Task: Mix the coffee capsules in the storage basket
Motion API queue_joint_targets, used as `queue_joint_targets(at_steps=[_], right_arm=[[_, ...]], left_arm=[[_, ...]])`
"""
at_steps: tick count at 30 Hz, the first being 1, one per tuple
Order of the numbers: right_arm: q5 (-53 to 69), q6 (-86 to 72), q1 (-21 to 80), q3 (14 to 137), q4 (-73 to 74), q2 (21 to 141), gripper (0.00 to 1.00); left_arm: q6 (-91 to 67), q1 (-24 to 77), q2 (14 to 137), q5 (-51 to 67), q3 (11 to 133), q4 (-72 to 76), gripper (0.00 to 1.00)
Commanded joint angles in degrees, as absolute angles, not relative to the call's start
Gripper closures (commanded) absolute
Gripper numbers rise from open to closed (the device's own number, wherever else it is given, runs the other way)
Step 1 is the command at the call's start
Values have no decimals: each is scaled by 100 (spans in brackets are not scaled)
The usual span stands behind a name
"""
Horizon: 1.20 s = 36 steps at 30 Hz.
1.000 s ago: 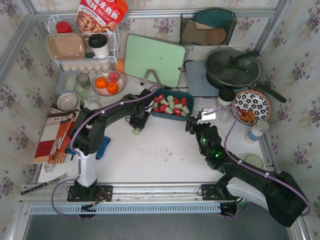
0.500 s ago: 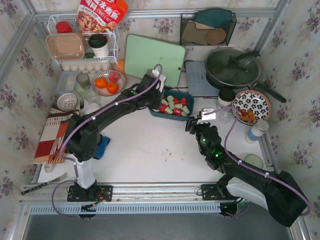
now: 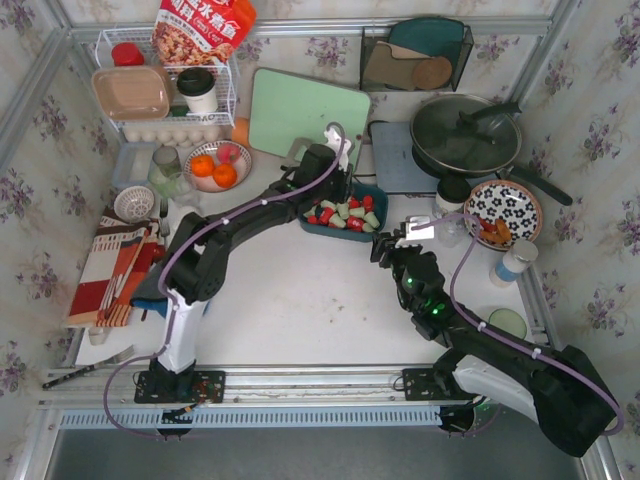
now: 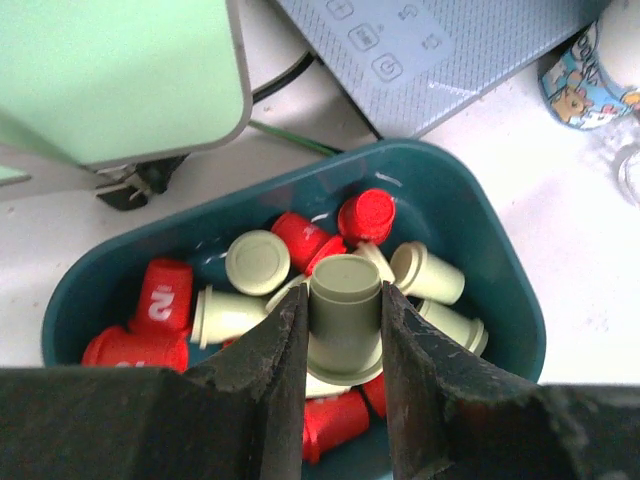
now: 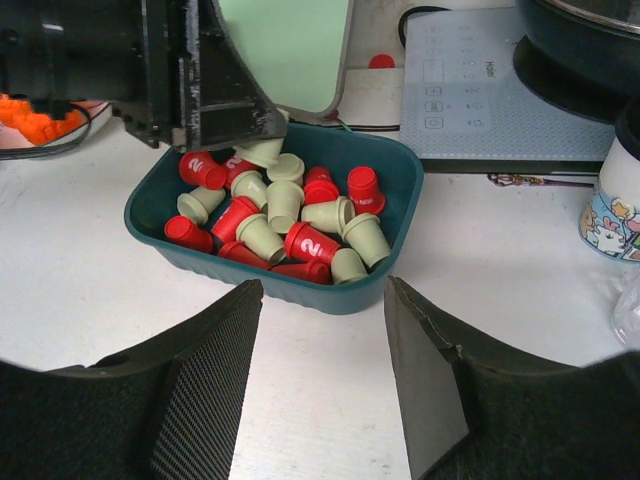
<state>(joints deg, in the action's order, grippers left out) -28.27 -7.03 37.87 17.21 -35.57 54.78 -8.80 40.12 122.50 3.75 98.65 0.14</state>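
The storage basket (image 3: pixel 340 236) is a dark teal bin at the table's middle, holding several red and pale green coffee capsules (image 5: pixel 285 215). My left gripper (image 4: pixel 343 300) hangs over the basket's back part, shut on one pale green capsule (image 4: pixel 345 310) that is held upright above the pile. In the top view the left gripper (image 3: pixel 343 185) is at the basket's far rim. My right gripper (image 5: pixel 322 283) stands open just in front of the basket's near wall (image 5: pixel 330 298), with nothing between its fingers. From the right wrist the held capsule (image 5: pixel 262 152) shows under the left fingers (image 5: pixel 230 110).
A green cutting board (image 3: pixel 308 118) leans right behind the basket. A grey induction cooker (image 3: pixel 405 160) and a lidded pan (image 3: pixel 466 133) are at the back right. A plate of oranges (image 3: pixel 216 165) and a white wire rack (image 3: pixel 165 90) stand left. A patterned bowl (image 3: pixel 503 210) sits right.
My left arm has swung from the table left of the basket up and right to over the basket, carrying the pale green capsule. The right arm has not moved.
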Motion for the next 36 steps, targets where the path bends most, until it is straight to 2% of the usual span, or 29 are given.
queue_joint_targets(at_steps=[1,10,36], right_arm=[[-2849,-790,3788,1751,-3564,5411,40],[-2922,-806,3788,1739,-3535,5322,40],[-2936,-817,3788,1731,-3541,5335,40]], left_arm=[[-1173,4072,12519,481,10029,820,77],[-1477,4272,13152,421,10552,859,75],[-1170,4370,13596,-476,10871,-95,72]])
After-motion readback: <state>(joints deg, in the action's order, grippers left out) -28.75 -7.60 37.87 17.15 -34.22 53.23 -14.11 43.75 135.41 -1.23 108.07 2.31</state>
